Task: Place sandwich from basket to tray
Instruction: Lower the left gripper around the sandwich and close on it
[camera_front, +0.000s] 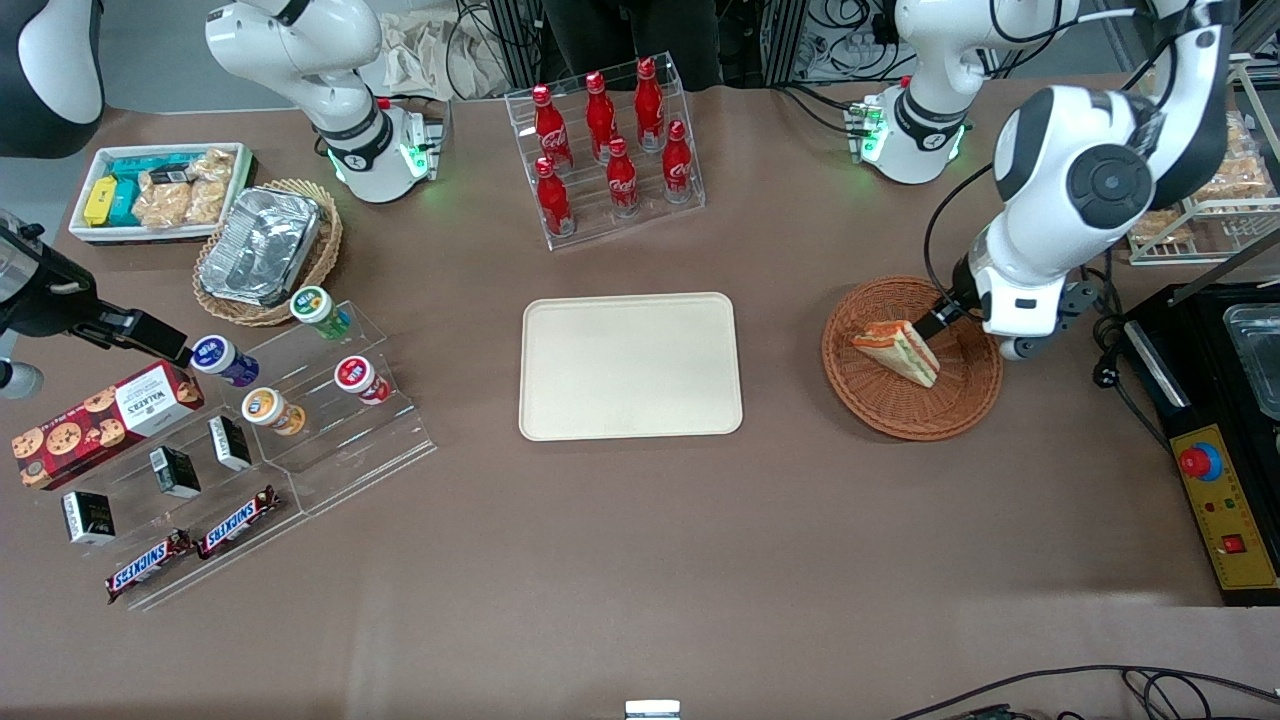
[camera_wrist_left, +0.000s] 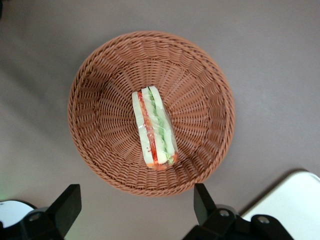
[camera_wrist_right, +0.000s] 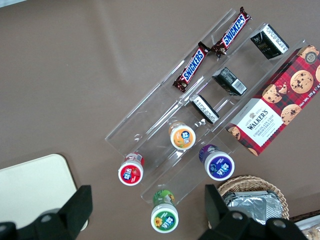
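Presently, item one: gripper (camera_wrist_left: 136, 207) of the left arm, two dark fingers (camera_wrist_left: 67, 202) spread wide with nothing between them, poised above the basket (camera_front: 965, 400) and touching nothing; from the front, one fingertip shows over the inside of the basket, right by the sandwich's top corner.

Item two: sandwich (camera_wrist_left: 154, 127), a triangular wedge of white bread with red, orange and green filling layers, lying on its side near the middle of the basket.

Item three: basket, round, shallow, reddish-brown woven wicker with a ribbed weave, resting on the matte brown table (camera_front: 640, 560) toward the working arm's end.

Item four: tray (camera_front: 630, 366), flat, rectangular, cream-beige, smooth, rounded corners and low rim, beside the basket at the table's middle, apart from it.
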